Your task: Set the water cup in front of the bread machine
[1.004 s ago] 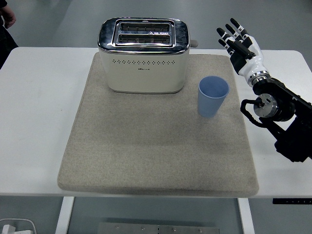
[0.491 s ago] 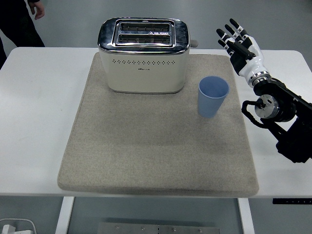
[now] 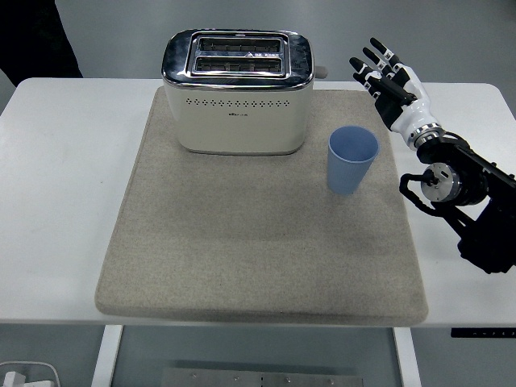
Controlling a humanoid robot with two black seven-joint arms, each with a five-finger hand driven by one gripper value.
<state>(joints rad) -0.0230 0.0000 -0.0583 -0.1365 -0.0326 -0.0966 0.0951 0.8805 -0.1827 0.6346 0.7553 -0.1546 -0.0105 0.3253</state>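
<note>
Five fingers of the right hand (image 3: 385, 74) were spread wide over the mat's (image 3: 242, 234) far right corner, holding and touching nothing. The blue water cup (image 3: 352, 160) stood upright near the mat's right edge, just right of the bread machine (image 3: 237, 90).

I count one blue water cup (image 3: 352, 160) and one bread machine (image 3: 237, 91), which has two slots in its top. Both stand on one grey mat (image 3: 242, 242), and that lies on one white table (image 3: 56, 201). Only one of my hands is in sight, my right hand (image 3: 389, 79), with five fingers spread. One person (image 3: 36, 36) in dark clothing shows at the far left corner.
</note>
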